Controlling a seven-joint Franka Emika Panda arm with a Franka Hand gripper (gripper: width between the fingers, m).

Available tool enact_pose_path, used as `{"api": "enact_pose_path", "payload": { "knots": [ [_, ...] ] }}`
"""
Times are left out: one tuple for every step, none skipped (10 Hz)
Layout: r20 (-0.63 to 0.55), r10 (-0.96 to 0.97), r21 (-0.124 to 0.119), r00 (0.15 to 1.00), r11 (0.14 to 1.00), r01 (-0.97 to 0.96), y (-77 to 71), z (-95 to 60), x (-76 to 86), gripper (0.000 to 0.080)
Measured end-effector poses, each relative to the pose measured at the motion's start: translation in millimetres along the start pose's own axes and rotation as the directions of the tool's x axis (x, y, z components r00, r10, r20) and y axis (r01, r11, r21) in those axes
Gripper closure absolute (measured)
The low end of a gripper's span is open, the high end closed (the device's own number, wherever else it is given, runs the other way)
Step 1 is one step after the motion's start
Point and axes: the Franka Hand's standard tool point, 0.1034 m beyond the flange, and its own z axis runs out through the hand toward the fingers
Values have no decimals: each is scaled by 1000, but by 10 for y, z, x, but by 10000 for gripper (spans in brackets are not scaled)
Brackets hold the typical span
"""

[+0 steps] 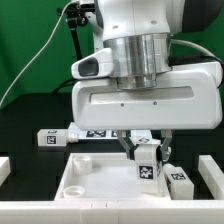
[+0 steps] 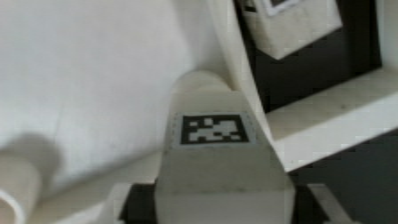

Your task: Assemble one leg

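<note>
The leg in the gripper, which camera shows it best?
The wrist view: the leg sits large and central, its tag facing the camera. The exterior view shows it small, held over the tabletop.

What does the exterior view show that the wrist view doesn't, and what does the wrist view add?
Only the exterior view: the big robot arm overhead, and white pieces with tags lying behind the tabletop.
Only the wrist view: a close-up along the held leg, with its tag in the middle of the picture.
Both: that leg gripped between the fingers, over the white tabletop.
</note>
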Motion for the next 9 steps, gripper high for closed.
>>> {"api": "enact_pose_path", "payload": {
  "knots": [
    [2, 115, 8, 993, 993, -115, -12, 3, -17, 517],
    [4, 258, 10, 966, 966, -258, -37, 7, -41, 517],
    [3, 301, 9, 954, 954, -301, -49, 7, -50, 517],
    [5, 315, 11, 949, 949, -315, -56, 6, -55, 515],
    [11, 329, 15, 944, 944, -329, -64, 13, -65, 515],
    [11, 290, 16, 957, 957, -290, -66, 11, -65, 344],
    [11, 271, 17, 963, 963, -271, -84, 4, -72, 198],
    [6, 167, 14, 986, 986, -167, -96, 3, -77, 165],
    [2, 55, 11, 998, 998, -55, -101, 6, -83, 165]
  ]
}}
